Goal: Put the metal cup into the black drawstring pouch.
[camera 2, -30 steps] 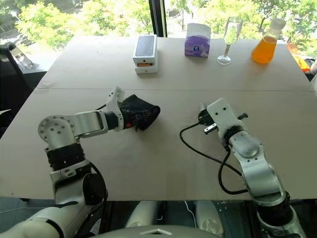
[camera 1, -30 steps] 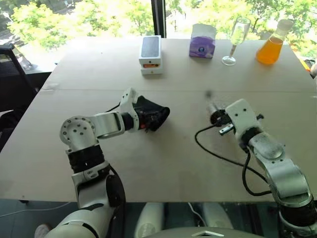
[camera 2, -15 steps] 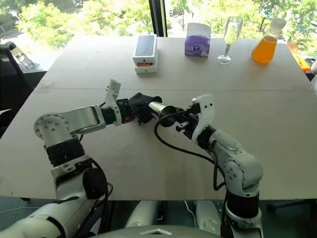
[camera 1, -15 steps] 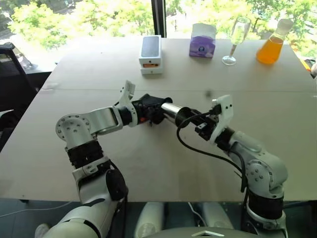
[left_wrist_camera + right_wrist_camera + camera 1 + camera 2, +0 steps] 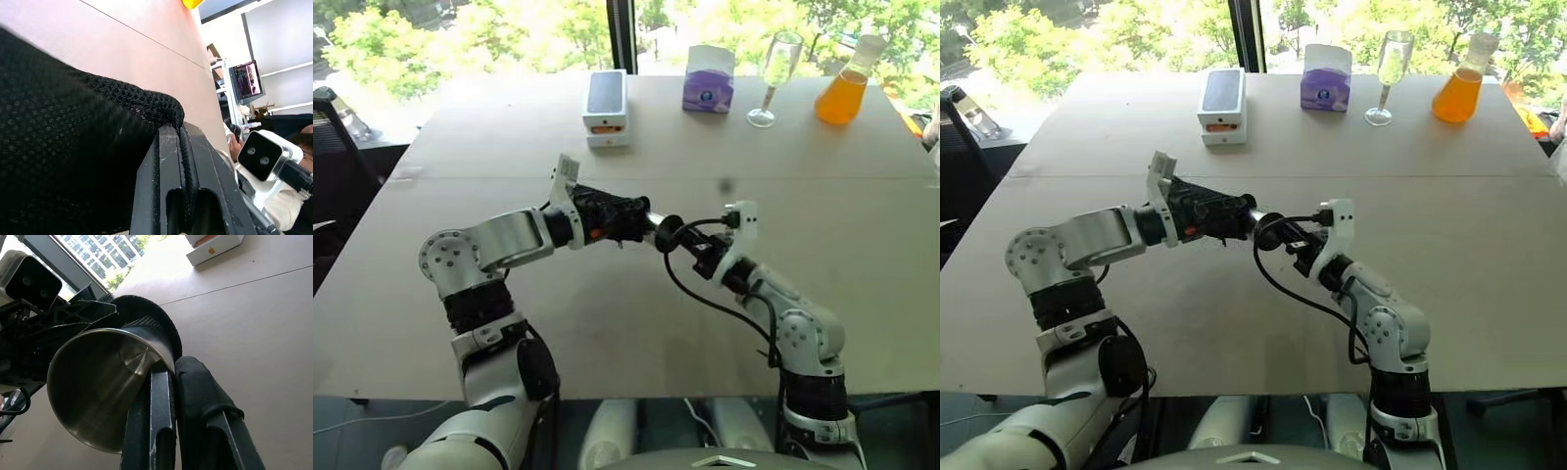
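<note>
The black drawstring pouch [image 5: 612, 215] is held above the counter [image 5: 607, 323] by the left gripper [image 5: 597, 217], whose fingers are clamped narrow on a fold of the mesh fabric at the pouch rim, as the left wrist view confirms. The pouch is presented roughly level with its mouth turned toward the right arm, evidently so that an opening is offered for insertion.

The metal cup [image 5: 105, 382] is pinched at its rim by the right gripper [image 5: 690, 247], one finger inside the wall and one outside, the jaws nearly closed on the thin steel. The cup is carried base-first toward the pouch. In the right wrist view the base end is seen surrounded by the black pouch rim, and in the head views only a short silver length [image 5: 651, 224] is exposed between pouch and gripper. Insertion is therefore judged to be well advanced but not complete.

The rim grasp is judged to have been chosen so that the cup body can pass into the fabric unobstructed.

Well apart, along the far edge of the counter, a white box [image 5: 607, 108], a purple tissue box [image 5: 709, 80], a champagne glass [image 5: 773, 78] and an orange flask [image 5: 843, 90] are noted, clear of the work.
</note>
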`<state>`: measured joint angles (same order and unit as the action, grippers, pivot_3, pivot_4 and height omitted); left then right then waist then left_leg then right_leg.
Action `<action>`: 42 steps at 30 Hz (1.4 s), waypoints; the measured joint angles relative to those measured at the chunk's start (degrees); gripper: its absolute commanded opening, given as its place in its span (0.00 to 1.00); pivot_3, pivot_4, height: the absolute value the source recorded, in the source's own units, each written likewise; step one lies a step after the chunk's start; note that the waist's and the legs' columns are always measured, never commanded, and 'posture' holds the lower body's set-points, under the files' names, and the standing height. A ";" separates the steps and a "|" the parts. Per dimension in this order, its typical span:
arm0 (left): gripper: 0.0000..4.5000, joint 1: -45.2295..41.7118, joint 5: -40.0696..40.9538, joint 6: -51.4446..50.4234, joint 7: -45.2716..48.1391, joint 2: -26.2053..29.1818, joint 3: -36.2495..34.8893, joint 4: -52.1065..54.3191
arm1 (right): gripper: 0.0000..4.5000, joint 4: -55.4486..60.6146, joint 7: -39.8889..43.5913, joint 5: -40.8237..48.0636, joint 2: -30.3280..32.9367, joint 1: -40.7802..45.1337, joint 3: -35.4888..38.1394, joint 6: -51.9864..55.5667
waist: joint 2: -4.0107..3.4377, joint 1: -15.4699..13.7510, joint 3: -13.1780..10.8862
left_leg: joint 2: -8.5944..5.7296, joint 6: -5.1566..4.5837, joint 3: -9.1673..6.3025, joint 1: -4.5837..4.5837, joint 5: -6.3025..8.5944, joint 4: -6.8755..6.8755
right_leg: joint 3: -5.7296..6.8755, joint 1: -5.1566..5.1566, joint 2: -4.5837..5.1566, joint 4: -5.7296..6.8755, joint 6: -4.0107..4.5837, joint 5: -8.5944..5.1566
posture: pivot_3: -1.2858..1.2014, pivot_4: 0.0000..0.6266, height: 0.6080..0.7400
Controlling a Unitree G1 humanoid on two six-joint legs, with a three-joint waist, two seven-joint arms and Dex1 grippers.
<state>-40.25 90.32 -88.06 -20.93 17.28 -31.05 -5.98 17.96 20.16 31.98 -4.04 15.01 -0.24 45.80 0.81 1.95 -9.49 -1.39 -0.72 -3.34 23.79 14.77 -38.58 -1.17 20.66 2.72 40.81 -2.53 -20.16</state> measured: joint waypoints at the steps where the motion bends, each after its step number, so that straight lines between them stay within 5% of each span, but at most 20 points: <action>1: 0.00 0.75 2.39 1.67 -1.19 0.23 1.01 0.01 | 0.02 -0.34 0.68 0.08 0.52 -0.02 -0.27 -0.12 | 0.00 0.05 0.00 | 0.00 0.00 0.00 0.00 0.00 0.00 | -0.02 0.00 0.00 0.00 0.00 0.00 | 0.52 0.24 1.00; 12: 0.00 7.36 20.82 15.82 -7.00 7.52 12.97 3.94 | 0.02 -9.67 4.17 2.25 0.04 5.12 3.15 -6.62 | 0.00 0.24 0.00 | -0.02 0.00 -0.01 -0.01 0.00 -0.01 | -0.08 0.05 -0.01 0.02 0.00 0.00 | 0.52 0.24 1.00; 26: 0.00 8.50 20.83 21.36 -2.02 11.67 20.92 9.06 | 0.02 -19.11 2.94 -8.08 -0.40 11.66 -4.93 -15.24 | -0.01 0.45 -0.01 | -0.01 0.01 -0.02 -0.02 -0.01 0.02 | -0.14 0.06 -0.06 0.00 0.00 0.00 | 0.52 0.24 1.00; 35: 0.00 11.34 20.96 25.27 -1.97 11.75 22.54 11.34 | 0.02 -23.03 0.79 -28.52 3.59 16.74 -15.84 -36.22 | -0.01 0.38 -0.01 | -0.01 0.02 -0.04 -0.02 -0.01 0.03 | -0.16 0.07 -0.05 -0.02 0.00 0.00 | 0.52 0.24 1.00; 42: 0.00 11.62 20.07 27.74 -1.62 12.73 24.10 12.42 | 0.02 -26.16 -0.31 -16.91 -3.99 16.19 -7.60 -25.90 | -0.04 0.40 -0.02 | 0.00 0.03 -0.07 -0.02 -0.02 0.08 | -0.15 0.07 -0.05 -0.03 0.01 0.00 | 0.52 0.24 1.00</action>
<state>-28.63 110.39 -60.32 -22.55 30.01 -6.95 6.44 -8.21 19.85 15.07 -8.03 31.20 -7.84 19.90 0.78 2.35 -9.52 -1.39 -0.69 -3.41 23.77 14.75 -38.50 -1.32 20.74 2.68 40.78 -2.52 -20.16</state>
